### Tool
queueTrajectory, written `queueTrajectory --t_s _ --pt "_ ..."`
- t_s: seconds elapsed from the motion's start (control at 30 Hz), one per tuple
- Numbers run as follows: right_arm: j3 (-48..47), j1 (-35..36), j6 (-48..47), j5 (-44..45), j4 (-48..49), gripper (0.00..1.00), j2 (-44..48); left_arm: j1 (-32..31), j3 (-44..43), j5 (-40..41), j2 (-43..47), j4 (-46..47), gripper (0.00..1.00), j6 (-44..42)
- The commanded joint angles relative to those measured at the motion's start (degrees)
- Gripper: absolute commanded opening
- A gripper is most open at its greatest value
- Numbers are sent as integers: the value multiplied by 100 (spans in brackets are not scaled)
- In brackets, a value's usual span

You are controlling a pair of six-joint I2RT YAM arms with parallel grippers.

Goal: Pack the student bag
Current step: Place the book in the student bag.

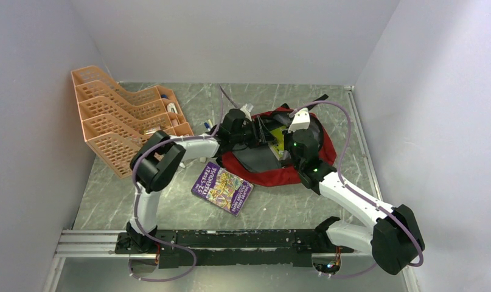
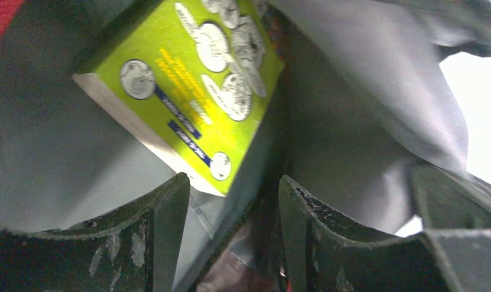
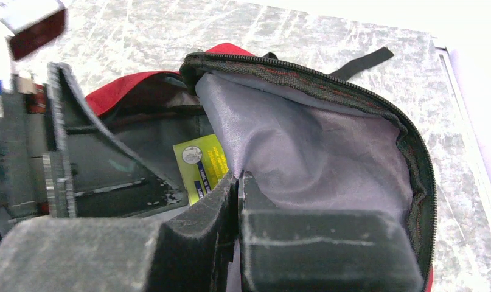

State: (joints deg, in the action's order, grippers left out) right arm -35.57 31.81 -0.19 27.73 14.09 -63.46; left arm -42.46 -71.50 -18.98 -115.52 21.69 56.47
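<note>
Pinches lining of bag with right gripper; holds left gripper spread over green book inside. Risks snagging lining, dragging book back out.

Matt red cloth student bag, smooth grey lining, glossy paper book.

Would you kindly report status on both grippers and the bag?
Left gripper open inside student bag, over green book. Right gripper shut on bag's lining, holding mouth open. Purple book outside on table.

Grey marbled table: orange tray rack, purple book, red student bag.
</note>
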Motion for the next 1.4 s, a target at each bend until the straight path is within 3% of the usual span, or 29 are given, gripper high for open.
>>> queueTrajectory --t_s 0.0,0.27,0.37,0.53,0.6,0.93,1.17,1.37 --pt "-164 -25 172 -12 -41 6 143 -66 -408 101 -566 -257 59 69" --pt "-206 -26 244 -177 -125 6 172 -208 -1025 14 -1222 -162 57 201" --pt "-229 -26 277 -239 -187 6 192 -280 -1516 -201 -1616 134 49 270" --pt "-185 -22 249 -135 -219 6 250 -503 -2730 -450 -2159 -423 46 -228" --pt "-161 -30 216 12 -232 7 269 -511 -2638 -428 -2021 -486 47 -348" --pt "-2 -43 -87 1453 -225 11 231 -209 -872 -189 54 -1072 64 -1313" --pt "-50 -69 401 1488 -792 37 224 15 187 405 1756 -2106 71 -2050" --pt "-790 -69 1453 1051 -2261 50 375 357 1285 1858 3689 -3303 86 -2582"
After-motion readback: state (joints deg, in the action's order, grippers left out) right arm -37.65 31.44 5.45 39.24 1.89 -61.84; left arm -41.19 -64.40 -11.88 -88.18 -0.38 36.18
